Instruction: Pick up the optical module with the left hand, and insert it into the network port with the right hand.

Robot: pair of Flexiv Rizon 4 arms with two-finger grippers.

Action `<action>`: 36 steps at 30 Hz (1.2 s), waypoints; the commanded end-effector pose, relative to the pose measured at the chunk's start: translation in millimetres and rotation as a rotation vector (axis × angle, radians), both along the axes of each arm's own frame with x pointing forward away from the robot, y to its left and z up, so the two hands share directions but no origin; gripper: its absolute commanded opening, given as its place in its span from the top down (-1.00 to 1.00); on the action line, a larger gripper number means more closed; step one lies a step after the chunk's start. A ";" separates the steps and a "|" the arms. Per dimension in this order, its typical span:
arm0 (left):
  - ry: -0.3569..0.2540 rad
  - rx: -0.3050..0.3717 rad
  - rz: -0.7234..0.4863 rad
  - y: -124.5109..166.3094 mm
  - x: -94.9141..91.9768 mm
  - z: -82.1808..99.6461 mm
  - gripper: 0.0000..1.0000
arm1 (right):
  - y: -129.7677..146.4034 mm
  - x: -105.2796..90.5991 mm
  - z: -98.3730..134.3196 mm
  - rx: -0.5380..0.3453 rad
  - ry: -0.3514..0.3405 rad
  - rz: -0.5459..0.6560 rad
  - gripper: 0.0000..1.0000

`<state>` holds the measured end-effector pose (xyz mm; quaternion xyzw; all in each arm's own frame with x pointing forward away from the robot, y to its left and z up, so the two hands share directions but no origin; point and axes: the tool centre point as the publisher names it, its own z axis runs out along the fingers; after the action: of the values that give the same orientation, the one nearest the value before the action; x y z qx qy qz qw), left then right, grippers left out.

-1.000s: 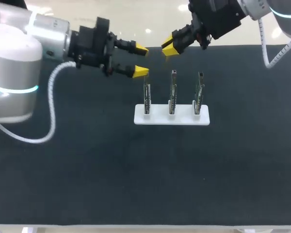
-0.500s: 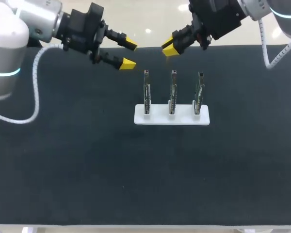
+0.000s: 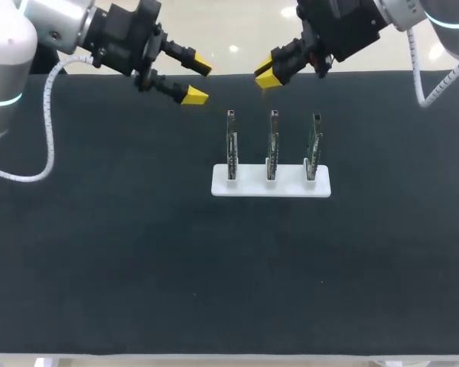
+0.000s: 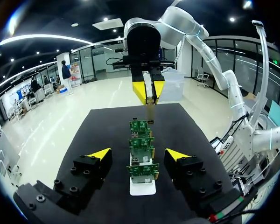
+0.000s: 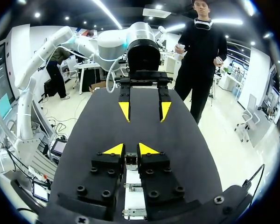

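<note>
A white stand holds three upright circuit boards with network ports, mid-table. My right gripper hovers behind and above the middle board, shut on a small optical module that sticks out below its yellow tips. In the right wrist view the module sits pinched between the fingers of the right gripper, with the boards under it. My left gripper is open and empty at the back left, clear of the left board. In its own view the left gripper faces the row of boards end on.
The black mat covers the table, bare in front of and beside the stand. The two grippers face each other over the back of the table, with the left gripper ahead of the right one.
My left arm has drawn back and to the left, away from the left board, with its gripper still open. The right gripper has kept still with the module.
</note>
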<state>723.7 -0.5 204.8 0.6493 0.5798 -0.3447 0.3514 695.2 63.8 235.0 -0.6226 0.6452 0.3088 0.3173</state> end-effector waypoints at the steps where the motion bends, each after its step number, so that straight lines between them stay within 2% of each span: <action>1: 0.001 0.004 -0.001 -0.5 0.8 0.2 -1.00 | 0.2 -0.3 0.5 -0.002 0.000 -0.002 1.00; 14: 0.001 0.004 -0.001 -0.5 0.8 0.2 -1.00 | -1.8 1.7 -0.6 -0.002 -0.001 0.001 1.00; 28: 0.001 0.004 -0.001 -0.5 0.8 0.2 -1.00 | -75.8 14.7 -21.4 -0.052 -0.003 0.158 1.00; 36: 0.001 0.004 -0.001 -0.5 0.8 0.2 -1.00 | -97.8 21.5 -30.4 -0.075 -0.022 0.223 1.00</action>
<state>723.6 -0.5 204.7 0.6493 0.5797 -0.3448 0.3514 709.2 -30.6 205.2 -0.7028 0.5852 0.3006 0.2707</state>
